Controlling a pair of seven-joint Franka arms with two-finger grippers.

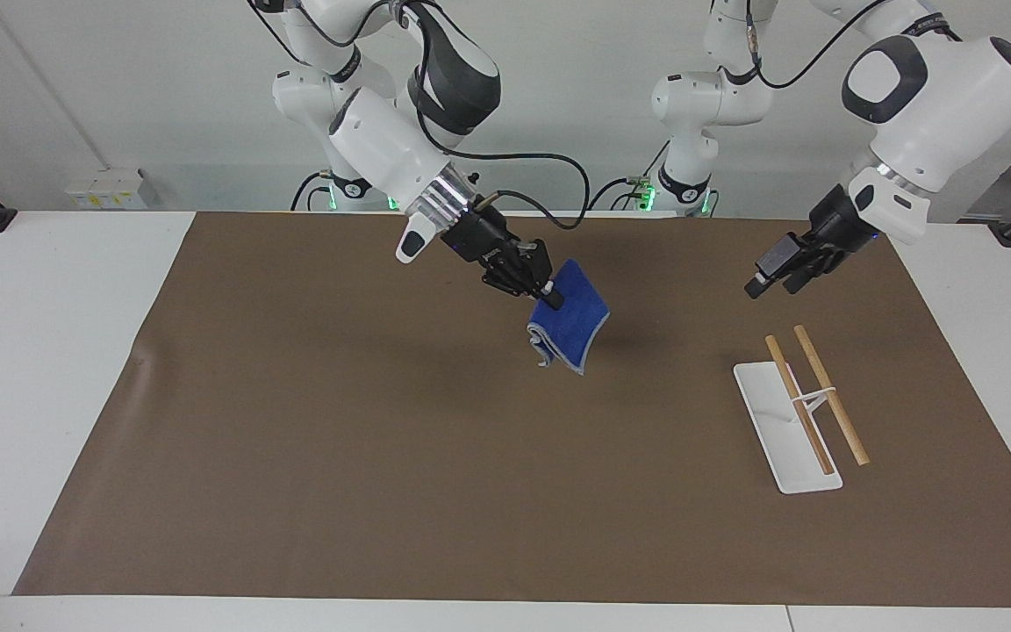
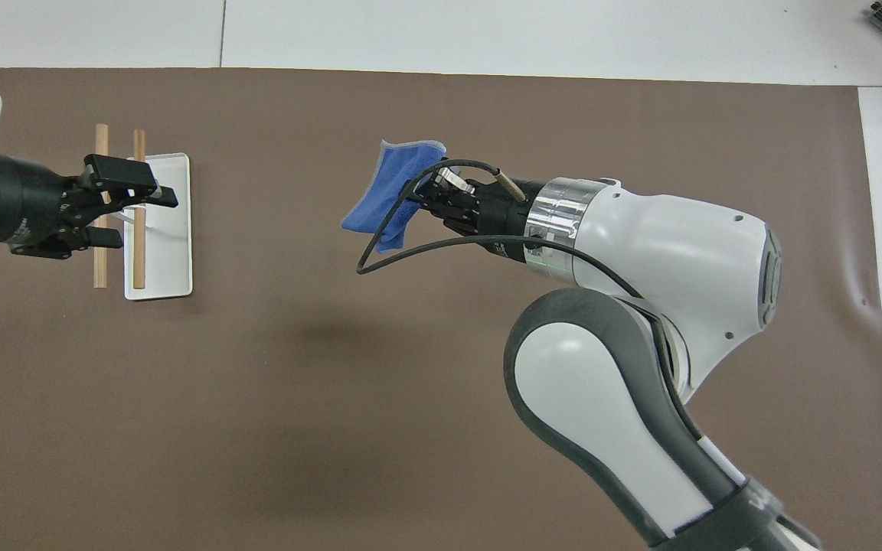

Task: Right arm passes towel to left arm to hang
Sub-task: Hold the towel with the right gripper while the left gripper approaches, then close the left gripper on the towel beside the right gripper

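Observation:
My right gripper [image 1: 548, 297] is shut on one edge of the royal-blue towel [image 1: 572, 326], which hangs from it above the middle of the brown mat. In the overhead view the towel [image 2: 389, 197] sticks out past the right gripper [image 2: 429, 200] toward the left arm's end. My left gripper [image 1: 770, 281] is open and empty, up in the air by the hanging rack. In the overhead view the left gripper [image 2: 142, 220] covers the rack's rods. A wide gap lies between it and the towel.
The rack is a white base plate [image 1: 777, 439] carrying two raised wooden rods [image 1: 830, 395], and it stands toward the left arm's end; it also shows in the overhead view [image 2: 173, 252]. The brown mat [image 1: 339, 439] covers most of the white table.

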